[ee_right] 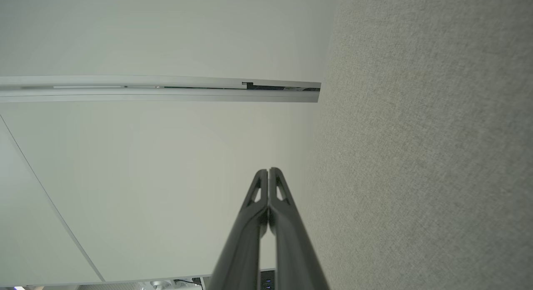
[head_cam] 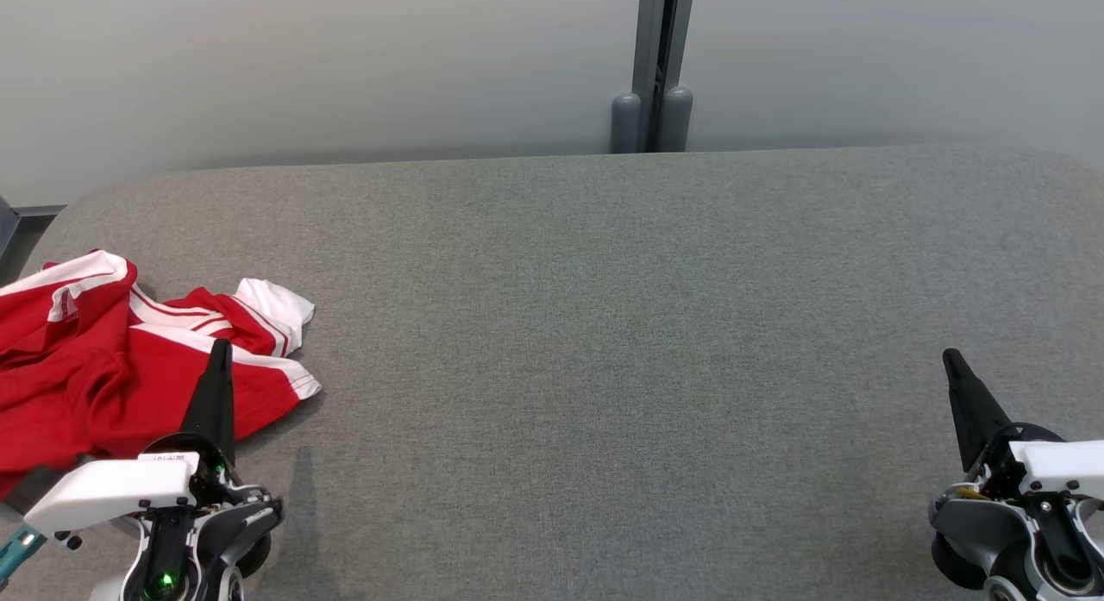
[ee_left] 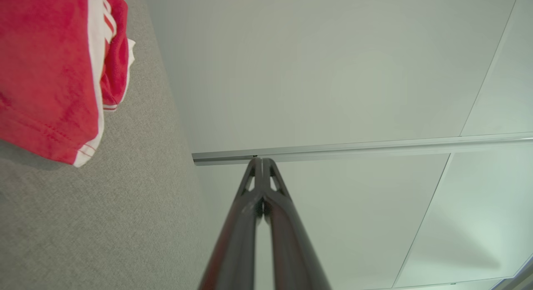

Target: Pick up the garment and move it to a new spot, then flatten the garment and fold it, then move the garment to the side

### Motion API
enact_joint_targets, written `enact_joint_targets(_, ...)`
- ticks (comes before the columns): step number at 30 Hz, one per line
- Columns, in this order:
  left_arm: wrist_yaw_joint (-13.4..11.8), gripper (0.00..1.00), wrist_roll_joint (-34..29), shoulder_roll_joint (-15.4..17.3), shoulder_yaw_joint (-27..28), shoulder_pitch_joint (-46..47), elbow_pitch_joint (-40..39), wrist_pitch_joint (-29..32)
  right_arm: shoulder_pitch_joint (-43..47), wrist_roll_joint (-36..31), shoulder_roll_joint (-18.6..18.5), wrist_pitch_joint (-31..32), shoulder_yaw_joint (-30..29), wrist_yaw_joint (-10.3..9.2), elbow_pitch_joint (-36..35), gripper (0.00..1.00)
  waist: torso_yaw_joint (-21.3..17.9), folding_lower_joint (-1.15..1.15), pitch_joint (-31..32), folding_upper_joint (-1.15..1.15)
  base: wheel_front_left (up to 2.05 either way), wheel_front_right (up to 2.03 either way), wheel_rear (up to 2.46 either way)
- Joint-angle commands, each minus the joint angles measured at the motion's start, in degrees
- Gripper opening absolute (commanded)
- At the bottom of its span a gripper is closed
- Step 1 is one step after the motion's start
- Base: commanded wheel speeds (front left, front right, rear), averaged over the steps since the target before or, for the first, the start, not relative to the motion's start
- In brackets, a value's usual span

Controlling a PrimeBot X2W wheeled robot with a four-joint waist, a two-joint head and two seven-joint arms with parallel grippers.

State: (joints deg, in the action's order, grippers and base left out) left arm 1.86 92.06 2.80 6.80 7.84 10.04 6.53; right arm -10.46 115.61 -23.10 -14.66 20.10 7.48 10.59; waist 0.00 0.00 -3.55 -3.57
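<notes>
The garment [head_cam: 103, 368], red with white sleeves and striped trim, lies crumpled at the left end of the grey table [head_cam: 604, 342]; its lettering is hidden in the folds. My left gripper [head_cam: 221, 347] hovers at the lower left, fingers pressed together and empty, its tip over the garment's right edge. In the left wrist view the garment [ee_left: 50, 69] fills the upper left, apart from the shut left gripper [ee_left: 262, 160]. My right gripper [head_cam: 951, 358] stands shut and empty at the lower right, far from the garment. The right gripper [ee_right: 268, 170] shows its fingers pressed together in its own wrist view.
A pale wall runs behind the table, with a grey post [head_cam: 653, 66] at its middle. The table's far edge curves down at both ends. Bare grey fabric stretches between the two grippers.
</notes>
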Motion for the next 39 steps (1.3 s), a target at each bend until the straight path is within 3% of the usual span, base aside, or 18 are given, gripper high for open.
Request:
enact_joint_targets(1, -0.3, 0.00, 0.2, 0.2, 0.2, 0.6, -0.1, 0.1, -0.4, 0.4, -0.4, -0.2, 0.0, 0.02, 0.0, 0.00, 0.0, 0.00, 0.0, 0.00, 0.00, 0.00, 0.00)
enact_joint_targets(39, -0.3, 0.00, 0.1, 0.2, 0.2, 0.6, -0.1, 0.1, -0.4, 0.4, -0.4, -0.2, 0.0, 0.02, 0.0, 0.00, 0.0, 0.00, 0.0, 0.00, 0.00, 0.00, 0.00)
